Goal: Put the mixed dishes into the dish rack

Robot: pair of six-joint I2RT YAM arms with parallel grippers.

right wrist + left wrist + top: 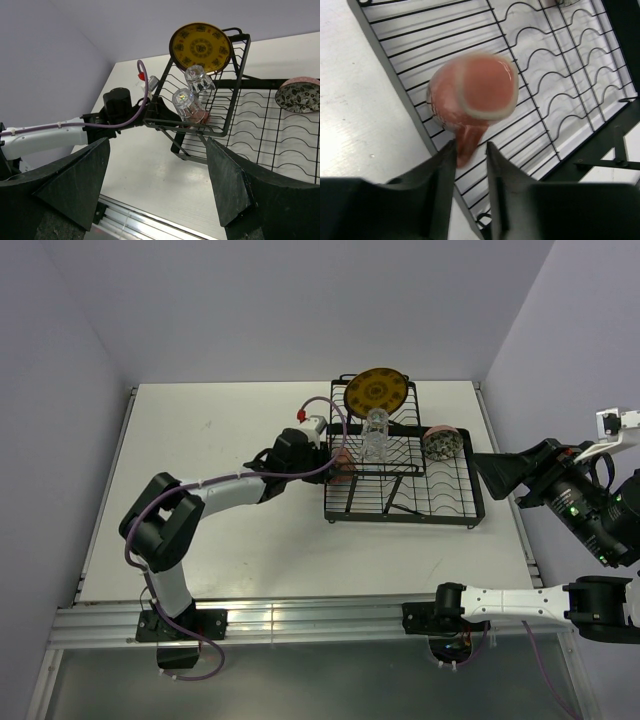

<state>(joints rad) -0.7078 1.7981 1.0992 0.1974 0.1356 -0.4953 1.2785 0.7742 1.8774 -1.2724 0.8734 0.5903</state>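
White table (230, 540) bears the dish rack (450, 520); left gripper (470, 146) straddles an inverted pink mug (472, 92) handle just ahead, grip indeterminate; placement step; next: release, retract.

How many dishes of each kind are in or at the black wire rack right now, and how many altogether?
Yellow plate: 1
Glass tumblers: 2
Patterned bowl: 1
Pink mug: 1
Total: 5
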